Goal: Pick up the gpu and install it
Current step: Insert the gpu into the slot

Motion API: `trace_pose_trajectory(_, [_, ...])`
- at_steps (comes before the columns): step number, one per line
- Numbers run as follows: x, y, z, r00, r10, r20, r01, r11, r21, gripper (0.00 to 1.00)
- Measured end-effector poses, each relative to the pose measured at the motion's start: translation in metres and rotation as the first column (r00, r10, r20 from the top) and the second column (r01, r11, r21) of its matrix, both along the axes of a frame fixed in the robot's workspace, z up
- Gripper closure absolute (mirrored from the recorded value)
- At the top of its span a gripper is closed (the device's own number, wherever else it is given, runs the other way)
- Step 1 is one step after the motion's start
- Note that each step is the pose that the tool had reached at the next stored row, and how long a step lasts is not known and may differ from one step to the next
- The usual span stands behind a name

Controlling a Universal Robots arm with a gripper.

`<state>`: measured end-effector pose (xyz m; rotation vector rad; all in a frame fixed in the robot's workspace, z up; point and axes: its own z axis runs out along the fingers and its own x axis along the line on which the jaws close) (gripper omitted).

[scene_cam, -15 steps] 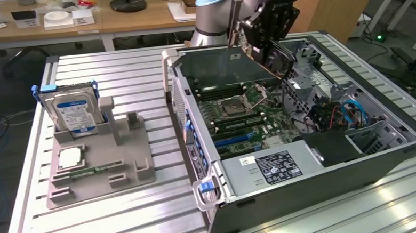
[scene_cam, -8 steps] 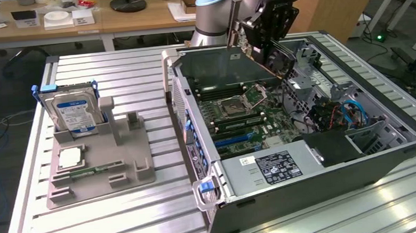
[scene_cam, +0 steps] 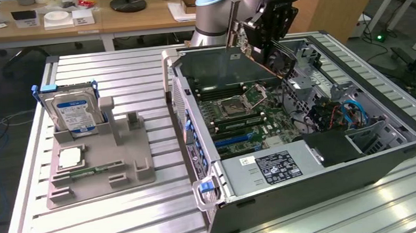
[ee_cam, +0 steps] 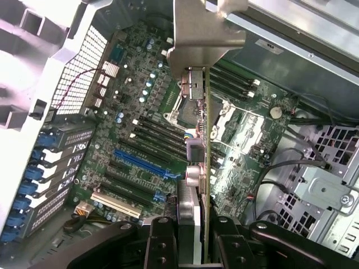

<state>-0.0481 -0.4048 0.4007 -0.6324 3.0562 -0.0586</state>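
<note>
Exterior view first: where is the gpu [scene_cam: 265, 53] hanging?

— It is hanging over the open computer case [scene_cam: 326, 182], toward one o'clock of the worktop [scene_cam: 128, 222], clear of the motherboard [scene_cam: 243, 114] below. The end effector [scene_cam: 267, 25] is clamping it by its upper edge.

Is the wrist view agreeing?

— Yes. The end effector [ee_cam: 193, 249] is pinching the gpu [ee_cam: 196, 168] edge-on, one finger on each face. The metal bracket [ee_cam: 205, 33] is pointing away from the camera. The blue slot [ee_cam: 140, 161] is lying off to one side of the card and at an angle to it.

How is it going to handle?

— I am judging it light and stiff, yet fragile. Gripping the flat faces near the edge opposite the contacts looks right, since that is keeping the fingers off the connector edge.

What is crowding it?

— The CPU socket [scene_cam: 241, 100] and the memory slots [scene_cam: 231, 124] are sitting right beneath it. Blue cables [scene_cam: 354, 111] are looping at three o'clock of the case, and the rear wall is standing close to the bracket. The hard drive [scene_cam: 76, 115] in its grey holder [scene_cam: 104, 178] is resting at nine o'clock, well apart and not obstructing.
</note>
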Motion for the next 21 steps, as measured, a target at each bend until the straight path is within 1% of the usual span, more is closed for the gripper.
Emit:
trace_pose_trajectory(9, [0.0, -0.0003, 0.0, 0.9986, 0.053, 0.0, -0.053, 0.9986, 0.0, 0.72])
trace_pose_trajectory(21, [0.0, -0.0004, 0.0, 0.9931, 0.117, 0.0, -0.117, 0.9931, -0.0001, 0.72])
